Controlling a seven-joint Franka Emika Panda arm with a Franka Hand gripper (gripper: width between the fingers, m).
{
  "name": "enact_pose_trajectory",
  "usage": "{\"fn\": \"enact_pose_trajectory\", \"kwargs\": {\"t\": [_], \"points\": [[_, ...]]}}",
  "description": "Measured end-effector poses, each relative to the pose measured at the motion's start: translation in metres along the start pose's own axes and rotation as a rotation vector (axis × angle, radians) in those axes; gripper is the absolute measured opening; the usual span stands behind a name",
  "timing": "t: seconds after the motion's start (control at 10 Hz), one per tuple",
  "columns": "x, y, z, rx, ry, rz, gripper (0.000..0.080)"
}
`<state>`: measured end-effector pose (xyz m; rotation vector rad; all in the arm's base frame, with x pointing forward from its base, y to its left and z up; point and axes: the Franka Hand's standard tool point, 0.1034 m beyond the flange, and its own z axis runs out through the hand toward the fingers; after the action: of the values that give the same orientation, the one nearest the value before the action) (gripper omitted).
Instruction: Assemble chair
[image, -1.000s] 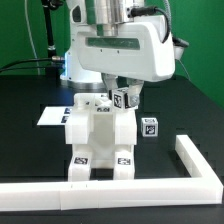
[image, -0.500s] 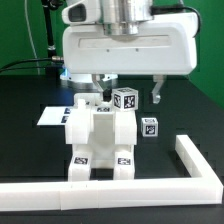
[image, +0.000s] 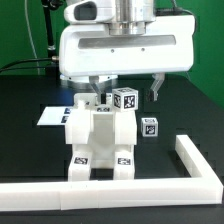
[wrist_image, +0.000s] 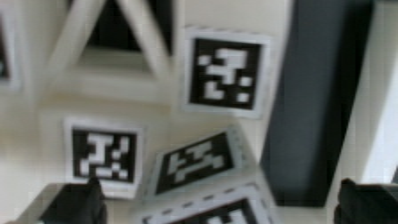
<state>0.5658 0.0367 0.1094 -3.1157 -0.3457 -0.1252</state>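
Jaws spread wide, clamped on nothing; gripper (image: 125, 90) hangs over the chair (image: 97, 135), above its cube post (image: 124, 99). Chair stands upright on black table (image: 30, 150), just behind white border rail (image: 120, 188).

The small white blocky chair (image: 100, 140) looks like smooth, dull plastic. Its black-and-white square tags (wrist_image: 222, 70) look flat and printed. Under the chair, the black bench (image: 25, 100) is dull. Beside the chair, the long white L-shaped rail (image: 195, 160) looks smooth. Above the chair, the fingers (image: 157, 90) look dark and dull.
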Motion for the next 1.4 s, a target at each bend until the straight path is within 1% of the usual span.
{"fn": "enact_pose_trajectory", "kwargs": {"t": [0.1,0.2,0.4,0.5,0.6,1.0,1.2,1.4], "points": [[0.0004,0.0018,0.003,0.002,-0.011,-0.093,0.0649],[0.0009,0.0014,0.0032,0.001,-0.009,-0.056,0.0649],[0.0005,0.0018,0.0037,0.001,-0.01,-0.034,0.0391],[0.0007,0.0015,0.0037,0.001,-0.01,0.051,0.0391],[0.0006,0.0016,0.0037,0.0,-0.01,0.136,0.0265],[0.0006,0.0015,0.0039,0.0,-0.01,0.394,0.0265],[0.0006,0.0027,0.004,0.001,-0.01,0.597,0.0265],[0.0004,0.0044,0.004,0.014,-0.01,0.788,0.0266]]}}
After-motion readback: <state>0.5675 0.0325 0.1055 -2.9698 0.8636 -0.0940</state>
